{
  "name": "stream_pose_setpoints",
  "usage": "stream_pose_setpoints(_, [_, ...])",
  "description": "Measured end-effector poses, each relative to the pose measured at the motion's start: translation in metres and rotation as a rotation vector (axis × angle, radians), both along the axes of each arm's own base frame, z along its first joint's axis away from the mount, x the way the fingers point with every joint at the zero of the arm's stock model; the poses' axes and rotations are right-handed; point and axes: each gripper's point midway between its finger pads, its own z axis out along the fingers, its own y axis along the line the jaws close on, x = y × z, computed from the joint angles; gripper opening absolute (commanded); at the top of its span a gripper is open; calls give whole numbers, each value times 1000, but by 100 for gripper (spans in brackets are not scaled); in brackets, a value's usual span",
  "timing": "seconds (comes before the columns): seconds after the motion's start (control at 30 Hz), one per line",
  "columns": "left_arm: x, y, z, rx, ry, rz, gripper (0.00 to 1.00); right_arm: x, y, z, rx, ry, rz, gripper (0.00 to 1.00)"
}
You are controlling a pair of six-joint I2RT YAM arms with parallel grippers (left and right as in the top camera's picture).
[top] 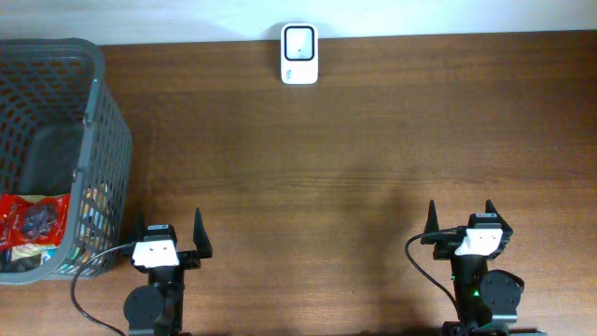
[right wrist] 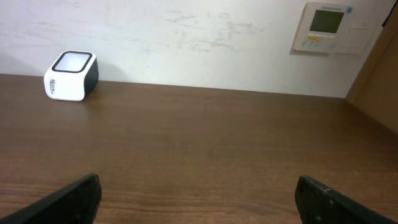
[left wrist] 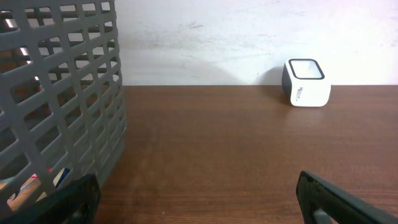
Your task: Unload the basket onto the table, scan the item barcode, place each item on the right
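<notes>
Nothing is scanned yet: left claw (top: 170, 224) and right claw (top: 461, 210) gape empty, red packet (top: 33, 224) in basket (top: 93, 84) left of them, scanner (top: 299, 42) ahead.

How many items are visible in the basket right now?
At least 2: a yellowish item and a red packet at the near end of the basket. Others may be hidden under it or behind the mesh.

Print on the white scanner (right wrist: 71, 76) and the wall panel (right wrist: 328, 28) is too small to read.
</notes>
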Motion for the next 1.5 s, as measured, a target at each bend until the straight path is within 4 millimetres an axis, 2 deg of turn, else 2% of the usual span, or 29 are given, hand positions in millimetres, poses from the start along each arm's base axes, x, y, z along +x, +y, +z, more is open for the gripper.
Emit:
stream_pose_setpoints(1.0, [0,0,2,0,-7,1,99,0,0,0,0,0,0,98])
stream_pose_setpoints(1.07, [1,-3,14,-16,-63,-16,99,0,0,0,0,0,0,99])
stream_pose_setpoints(1.13, [1,-15,30,-41,-128,-87,99,0,0,0,0,0,0,99])
stream_pose_setpoints(1.2, [-2,-27,52,-52,-214,-161,99,0,0,0,0,0,0,98])
stream_pose_setpoints(1.23, [-6,-36,71,-48,-291,-212,99,0,0,0,0,0,0,98])
stream_pose_setpoints(1.33, [-32,-60,128,-3,-539,-364,99,0,0,0,0,0,0,99])
stream_pose_setpoints(1.37, [-51,-71,153,36,-661,-436,99,0,0,0,0,0,0,98])
stream_pose_setpoints(1.43, [-71,-83,173,83,-760,-509,99,0,0,0,0,0,0,99])
stream_pose_setpoints(1.5, [-77,-90,180,98,-760,-552,99,0,0,0,0,1,0,98])
